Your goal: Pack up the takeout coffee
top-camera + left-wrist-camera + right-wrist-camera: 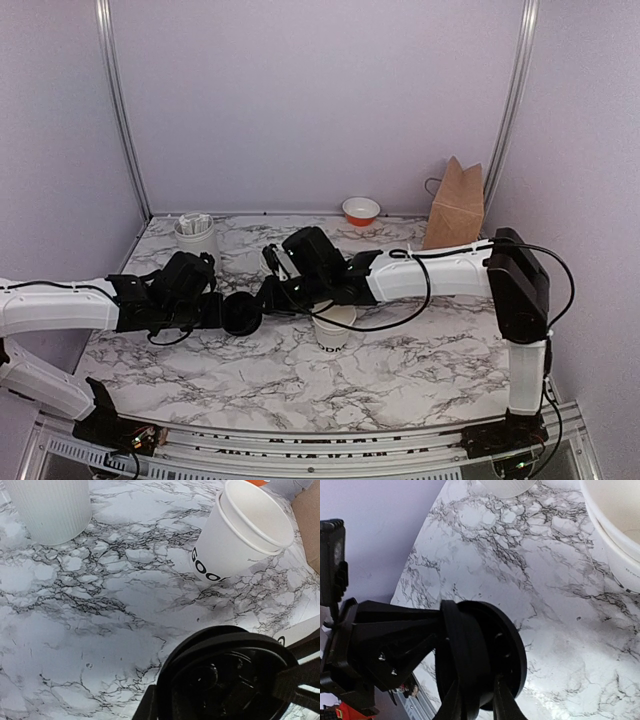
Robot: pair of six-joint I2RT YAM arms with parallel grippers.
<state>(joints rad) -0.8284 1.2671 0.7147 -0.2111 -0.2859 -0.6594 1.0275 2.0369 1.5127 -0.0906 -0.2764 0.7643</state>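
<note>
The takeout coffee cup (335, 325) stands upright and open on the marble table, white with dark lettering low on its side (212, 572). Its black round lid (242, 316) hangs on edge above the table, left of the cup. My left gripper (228, 312) holds the lid from the left. My right gripper (480, 705) reaches across from the right, and its two fingers are closing on the lid's rim (485, 655) from the upper right. In the left wrist view the lid (225, 675) fills the lower right, and the cup stands beyond it.
A white ribbed holder with packets (195, 235) stands at the back left. An orange-and-white bowl (361, 210) and a brown paper bag (455, 205) stand along the back wall. The right forearm (440, 275) stretches over the table behind the cup.
</note>
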